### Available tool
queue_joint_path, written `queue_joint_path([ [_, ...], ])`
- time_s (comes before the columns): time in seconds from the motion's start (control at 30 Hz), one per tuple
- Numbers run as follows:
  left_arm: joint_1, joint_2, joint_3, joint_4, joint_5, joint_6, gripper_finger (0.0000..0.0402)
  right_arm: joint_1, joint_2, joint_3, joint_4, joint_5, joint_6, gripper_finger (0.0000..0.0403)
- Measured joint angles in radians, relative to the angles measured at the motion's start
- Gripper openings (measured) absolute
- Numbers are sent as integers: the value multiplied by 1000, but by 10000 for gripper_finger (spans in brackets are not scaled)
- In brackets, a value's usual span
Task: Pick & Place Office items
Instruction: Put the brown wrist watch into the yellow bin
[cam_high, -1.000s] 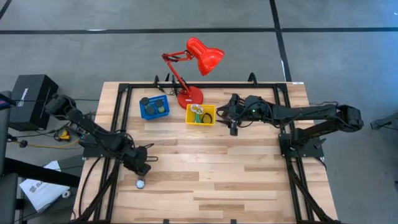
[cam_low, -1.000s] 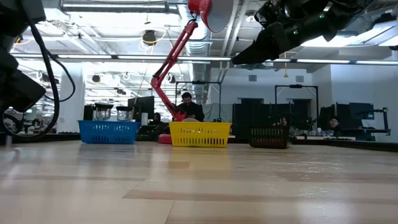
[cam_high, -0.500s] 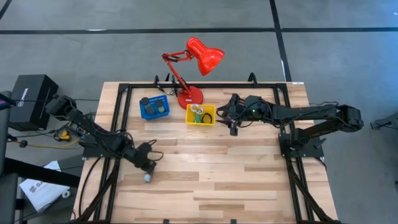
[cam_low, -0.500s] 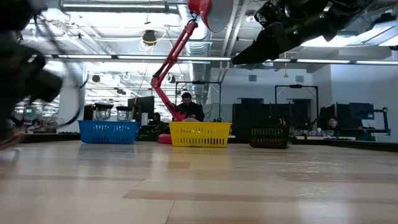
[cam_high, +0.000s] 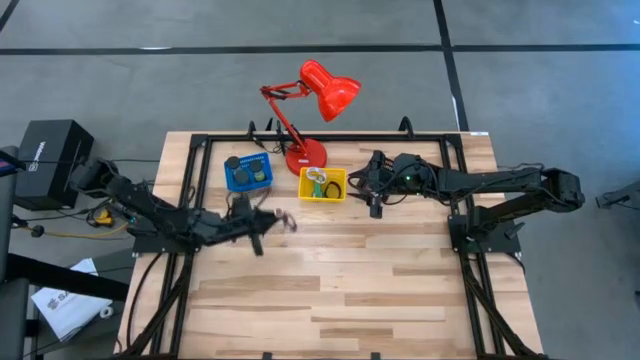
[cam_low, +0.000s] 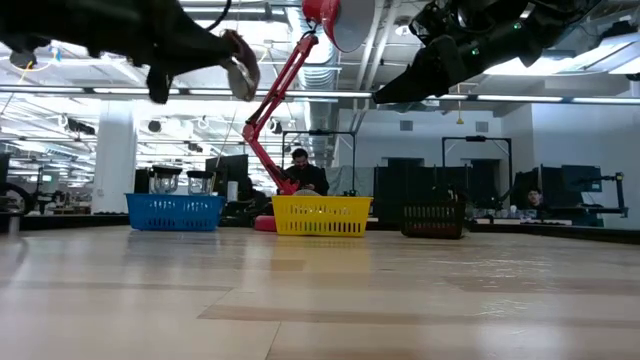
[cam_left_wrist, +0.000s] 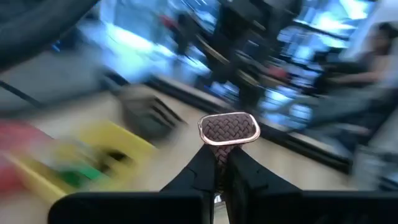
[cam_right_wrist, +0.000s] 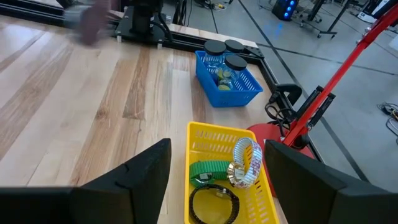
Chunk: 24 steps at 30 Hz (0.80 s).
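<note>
My left gripper (cam_high: 272, 222) hangs above the table's left middle, just near of the blue tray (cam_high: 248, 174), and is shut on a wristwatch (cam_high: 286, 220) with a brown braided band (cam_left_wrist: 228, 129). In the low view the wristwatch (cam_low: 241, 66) shows high above the tabletop at the tips of my left gripper (cam_low: 215, 50). My right gripper (cam_high: 375, 205) hovers open just right of the yellow tray (cam_high: 322, 185). In its wrist view my right gripper (cam_right_wrist: 217, 149) looks down on a green band (cam_right_wrist: 208, 169), a metal-link watch (cam_right_wrist: 246, 163) and a black ring (cam_right_wrist: 214, 202) lying in that tray. My left gripper pinches the wristwatch's braided band (cam_left_wrist: 224, 147) between its two fingertips, with a loop of the band standing out beyond them. The fingers (cam_low: 205, 45) reach roughly level toward the table's right. The wristwatch is lifted clear of the table.
A red desk lamp (cam_high: 305, 105) stands behind the two trays, its base (cam_high: 305, 155) between them. The blue tray (cam_right_wrist: 225, 78) holds clear jars with black lids (cam_right_wrist: 214, 48). A dark basket (cam_low: 433, 220) shows right of the yellow tray (cam_low: 321, 215). Bare wood (cam_high: 340, 290) spreads across the near half.
My left gripper has shut on the wristwatch, which lay on the table near the front left. It has lifted the watch clear and swung up and toward the far right, to a spot near the trays. The right arm has kept still.
</note>
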Motion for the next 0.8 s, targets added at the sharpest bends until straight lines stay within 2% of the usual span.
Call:
queue_joint_path([
  [0.13,89,4,0,59,-128,237,6,0,0,0,0,0,0,249],
  [0.2,146,4,0,74,-145,309,6,0,0,0,0,0,0,249],
  [0.27,212,14,1,87,-83,346,7,0,0,0,0,0,0,249],
  [0.33,274,38,1,81,30,356,7,0,0,0,0,0,0,249],
  [0.43,344,126,33,81,136,337,7,0,12,0,13,0,0,249],
  [0.63,431,394,183,75,216,397,5,-1,81,2,42,0,-5,249],
  [0.8,502,589,293,41,224,414,6,-4,137,30,48,1,-31,249],
])
